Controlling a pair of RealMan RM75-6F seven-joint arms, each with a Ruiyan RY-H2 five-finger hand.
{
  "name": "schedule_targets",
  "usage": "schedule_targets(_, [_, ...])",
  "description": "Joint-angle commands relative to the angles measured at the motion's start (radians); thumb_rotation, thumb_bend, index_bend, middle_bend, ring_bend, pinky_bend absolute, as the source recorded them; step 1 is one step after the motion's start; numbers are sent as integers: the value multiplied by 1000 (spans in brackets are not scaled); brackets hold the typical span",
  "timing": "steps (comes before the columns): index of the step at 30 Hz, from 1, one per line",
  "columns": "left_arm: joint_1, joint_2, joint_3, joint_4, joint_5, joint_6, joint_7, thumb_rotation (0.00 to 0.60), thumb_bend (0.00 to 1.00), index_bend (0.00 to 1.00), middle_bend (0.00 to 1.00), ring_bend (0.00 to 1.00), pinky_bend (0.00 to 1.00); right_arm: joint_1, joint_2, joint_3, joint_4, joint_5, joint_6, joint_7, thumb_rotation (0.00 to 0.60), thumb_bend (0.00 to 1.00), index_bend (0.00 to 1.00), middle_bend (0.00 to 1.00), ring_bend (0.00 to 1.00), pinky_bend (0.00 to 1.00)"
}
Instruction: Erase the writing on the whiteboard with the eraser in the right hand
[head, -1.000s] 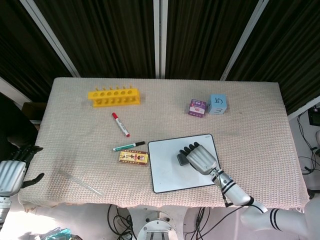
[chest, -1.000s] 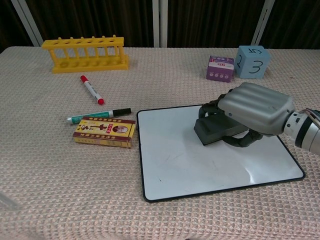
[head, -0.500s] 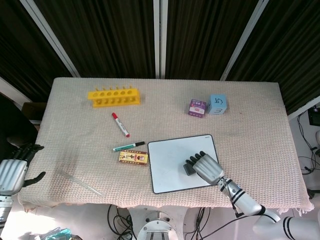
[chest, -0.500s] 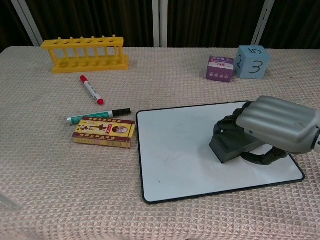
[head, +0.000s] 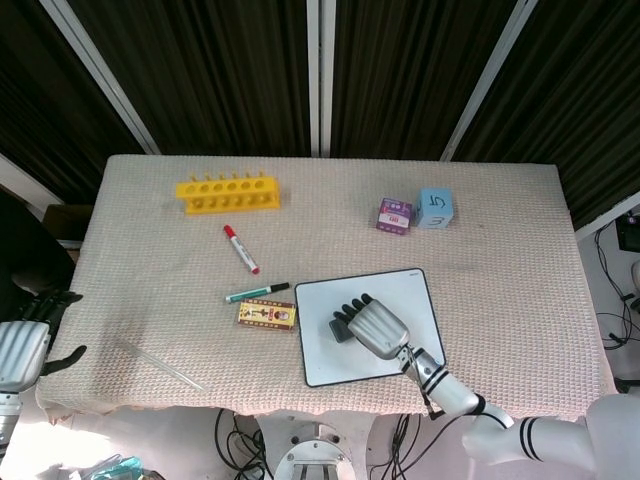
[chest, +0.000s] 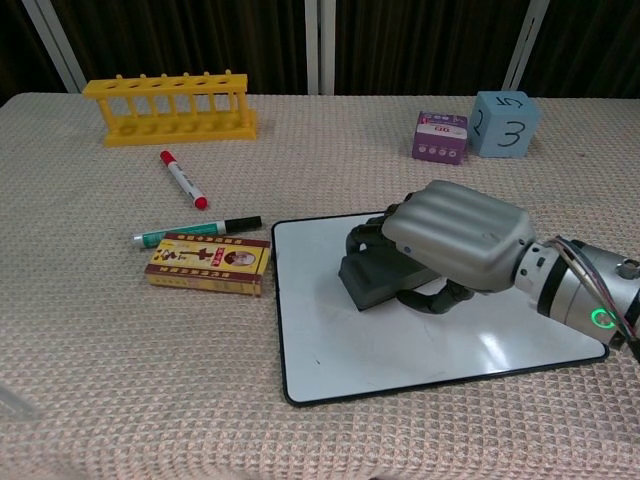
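Beige woven cloth covers the table (head: 500, 230), and the whiteboard (chest: 330, 345) lies loose on it. My right hand (chest: 455, 235) holds the eraser (chest: 368, 280) flat on the board's middle. If I push too hard sideways, the board may slide toward the yellow box (chest: 208, 263). My left hand (head: 25, 345) waits with fingers apart, holding nothing.

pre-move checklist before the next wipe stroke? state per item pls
1. Right hand grips the eraser: ok.
2. Eraser lies flat on the whiteboard: ok in the chest view.
3. Writing left on the board: only faint specks near the lower left; cannot tell if ink.
4. Yellow box and green marker just off the board's left edge, near a leftward stroke: not ok.
5. Left hand away at the table's left edge, holding nothing: ok.
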Motion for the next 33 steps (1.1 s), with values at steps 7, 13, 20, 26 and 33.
schedule_targets(7, [1, 1, -1, 8, -4, -3, -17, 600, 157, 228, 217, 153, 255, 77, -116, 107, 101, 99, -54, -19, 600, 383, 739, 620, 512, 603])
schedule_targets(13, [5, 14, -4, -3, 1, 11, -13, 600, 157, 228, 217, 152, 255, 82, -80, 128, 63, 83, 0, -10, 600, 383, 739, 618, 514, 603])
schedule_targets(20, [7, 16, -3, -7, 10, 18, -16, 600, 157, 228, 217, 152, 254, -19, 134, 69, -63, -4, 165, 58, 600, 382, 741, 618, 514, 603])
schedule_targets(26, [-3, 6, -2, -16, 32, 20, -4, 600, 157, 231, 217, 152, 255, -115, 233, 32, 51, 77, 192, 142, 600, 382, 731, 608, 511, 599])
schedule_targets(33, [-10, -1, 0, -27, 37, 11, 11, 600, 157, 245, 217, 152, 255, -147, 216, 33, 220, 123, 175, 262, 600, 377, 666, 588, 489, 562])
